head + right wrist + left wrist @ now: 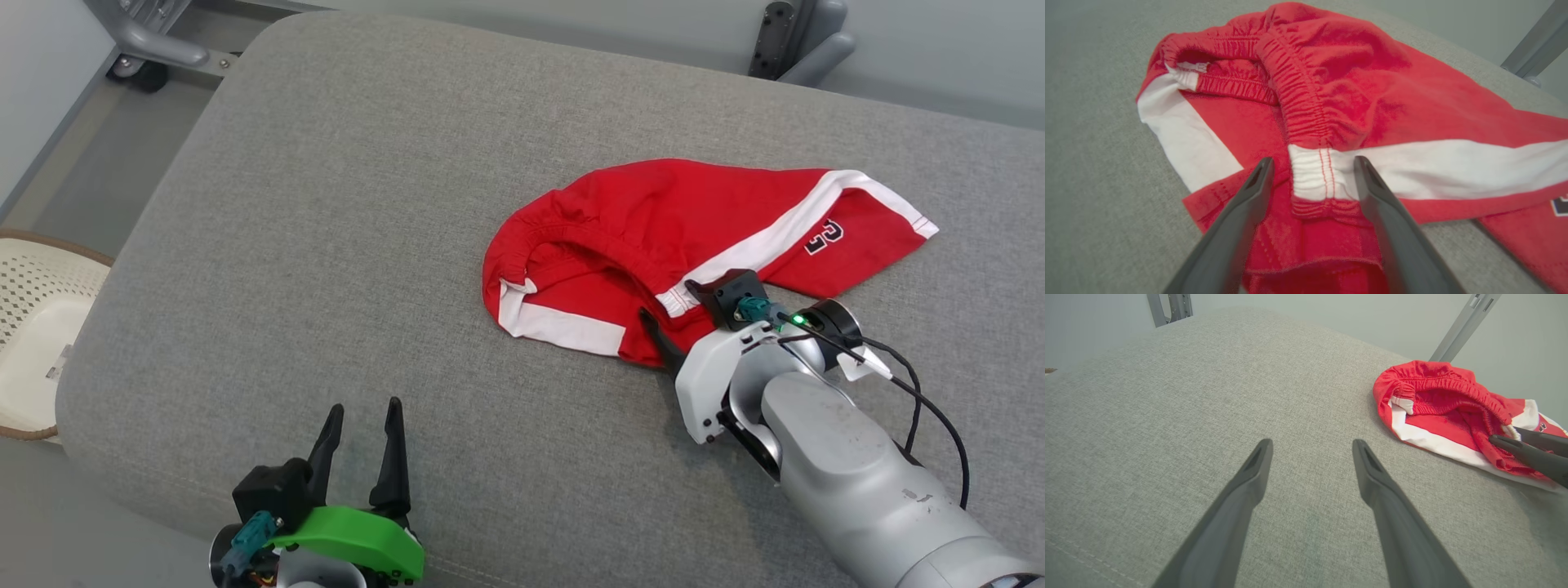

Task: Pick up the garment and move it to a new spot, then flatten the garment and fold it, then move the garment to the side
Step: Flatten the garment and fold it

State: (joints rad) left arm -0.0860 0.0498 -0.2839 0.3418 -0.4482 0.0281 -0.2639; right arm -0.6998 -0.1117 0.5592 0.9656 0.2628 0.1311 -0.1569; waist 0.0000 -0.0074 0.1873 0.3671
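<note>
**While the right hand [1312, 160] straddled the waistband [1323, 171], the left hand [366, 406] hung apart**

As the red garment [653, 220] lay crumpled on the right half of the grey surface [326, 204], the right hand sat at the near edge of the cloth with its 2 fingers spread. The white patch of the elastic waistband stood between them, unpinched. Whether the tips touched the red fabric or hung just above it could not be told. The left hand hovered over bare surface near the front edge, well apart from the garment, its 2 fingers also parted and holding nothing. A cream basket [33, 327] stood beside the surface on the left.
</note>
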